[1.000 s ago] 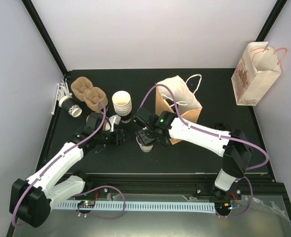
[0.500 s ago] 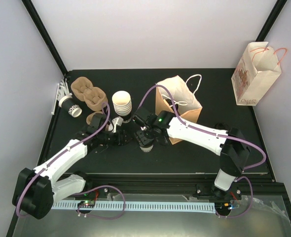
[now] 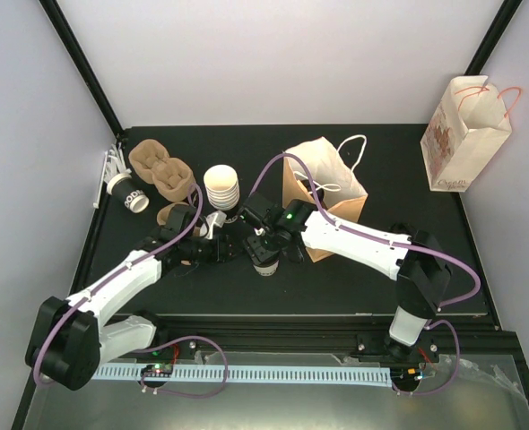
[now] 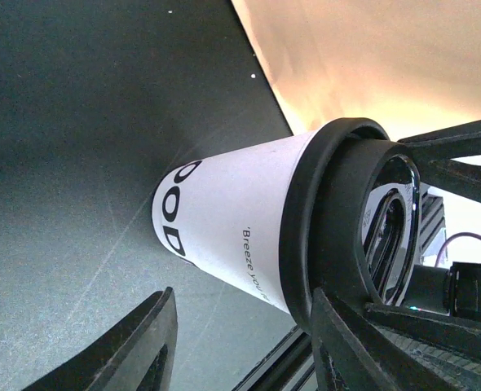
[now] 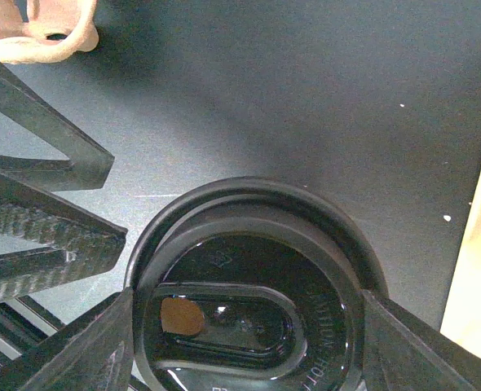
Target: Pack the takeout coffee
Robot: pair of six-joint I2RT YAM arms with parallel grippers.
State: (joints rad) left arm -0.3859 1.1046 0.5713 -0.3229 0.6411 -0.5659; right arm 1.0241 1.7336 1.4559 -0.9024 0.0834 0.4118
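Note:
One takeout coffee cup [image 3: 264, 262], white with a black lid, stands upright on the black table, left of the brown paper bag [image 3: 324, 192]. My right gripper [image 3: 264, 250] is above it, and in the right wrist view its fingers press both sides of the lid [image 5: 249, 277], so my right gripper [image 5: 247, 300] is shut on it. My left gripper [image 3: 232, 249] is just left of the cup. In the left wrist view the cup [image 4: 232, 224] lies ahead of the left gripper [image 4: 242, 295], which is open, one fingertip close to the lid's rim [image 4: 306, 212].
A stack of white cups [image 3: 221, 188] stands behind the left gripper. Another lidded cup [image 3: 130, 195] lies on its side at far left by brown pulp carriers [image 3: 161, 168]. A white printed bag [image 3: 464, 134] leans at the right wall.
My left gripper has moved right, closer to the cup, and its jaws have narrowed a little. The right gripper stays on the lid, almost unmoved.

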